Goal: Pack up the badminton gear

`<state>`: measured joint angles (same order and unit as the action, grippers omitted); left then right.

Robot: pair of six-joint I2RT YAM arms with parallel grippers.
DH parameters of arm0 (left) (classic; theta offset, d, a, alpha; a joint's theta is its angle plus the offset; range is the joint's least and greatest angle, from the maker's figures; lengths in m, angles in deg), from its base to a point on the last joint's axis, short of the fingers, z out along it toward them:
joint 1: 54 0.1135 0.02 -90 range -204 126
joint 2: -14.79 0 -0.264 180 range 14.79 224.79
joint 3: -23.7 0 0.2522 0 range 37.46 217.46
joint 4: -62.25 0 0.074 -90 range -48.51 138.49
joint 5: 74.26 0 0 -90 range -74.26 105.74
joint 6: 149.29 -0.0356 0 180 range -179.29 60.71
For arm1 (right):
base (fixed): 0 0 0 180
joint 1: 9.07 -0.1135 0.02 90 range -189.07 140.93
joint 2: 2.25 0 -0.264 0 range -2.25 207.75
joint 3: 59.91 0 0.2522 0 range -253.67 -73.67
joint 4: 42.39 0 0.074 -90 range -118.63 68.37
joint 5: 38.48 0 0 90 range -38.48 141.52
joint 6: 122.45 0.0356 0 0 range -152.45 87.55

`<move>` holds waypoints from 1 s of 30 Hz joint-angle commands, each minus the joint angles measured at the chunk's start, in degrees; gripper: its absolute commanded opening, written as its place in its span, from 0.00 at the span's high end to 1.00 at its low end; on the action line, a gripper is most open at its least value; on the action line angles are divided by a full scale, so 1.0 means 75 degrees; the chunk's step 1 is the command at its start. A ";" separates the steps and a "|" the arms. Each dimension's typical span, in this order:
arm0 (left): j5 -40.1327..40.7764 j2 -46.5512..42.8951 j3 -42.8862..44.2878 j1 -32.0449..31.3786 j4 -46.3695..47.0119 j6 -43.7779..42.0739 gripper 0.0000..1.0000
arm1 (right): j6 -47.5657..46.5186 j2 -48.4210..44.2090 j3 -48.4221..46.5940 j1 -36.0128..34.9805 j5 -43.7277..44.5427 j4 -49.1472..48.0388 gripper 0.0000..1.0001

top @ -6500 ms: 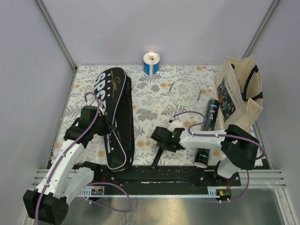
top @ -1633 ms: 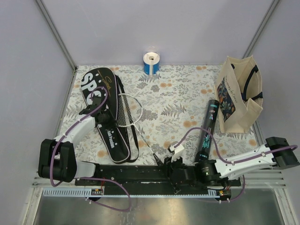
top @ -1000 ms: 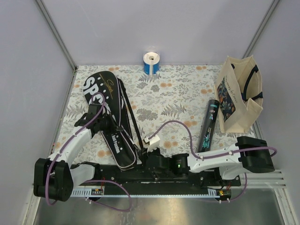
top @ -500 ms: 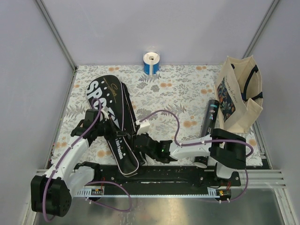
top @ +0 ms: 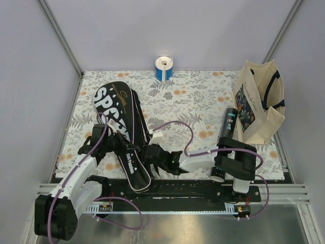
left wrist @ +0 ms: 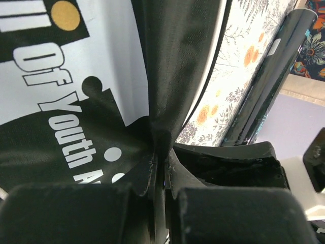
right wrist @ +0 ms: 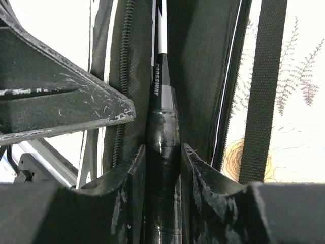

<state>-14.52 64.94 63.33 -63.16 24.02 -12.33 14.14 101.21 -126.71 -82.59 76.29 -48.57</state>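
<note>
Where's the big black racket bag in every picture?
Top view: racket bag lies left of middle on the table.
Left wrist: bag fills the left; the left tool pinches a fold.
Right wrist: bag flanks the racket handle gripped by the right tool.
Shared landmark: the flowered tablecloth.

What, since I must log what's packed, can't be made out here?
Racket head: every view, inside the racket cover.
Tote bag contents: top view, behind its own walls.
Tube near part: top view, crossed by the right arm.
Shuttlecocks: none visible anywhere.
</note>
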 commanded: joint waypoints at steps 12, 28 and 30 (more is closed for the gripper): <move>-0.0466 -0.0113 -0.0848 -0.0090 0.1611 0.1497 1.00 | 0.1371 -0.0222 0.0379 0.0111 0.0424 -0.1784 0.63; -0.0172 0.0227 -0.0508 -0.0090 0.1188 0.0957 1.00 | 0.0819 -0.1994 0.1762 0.0579 -0.2212 0.0139 0.51; -0.0184 0.0251 -0.0531 -0.0090 0.1211 0.0969 1.00 | 0.0866 -0.1877 0.1763 0.0579 -0.2494 0.0105 0.50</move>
<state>-14.49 66.36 57.06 -63.60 32.31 -4.85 21.11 88.14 -114.25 -78.76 63.72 -48.85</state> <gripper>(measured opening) 0.049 0.498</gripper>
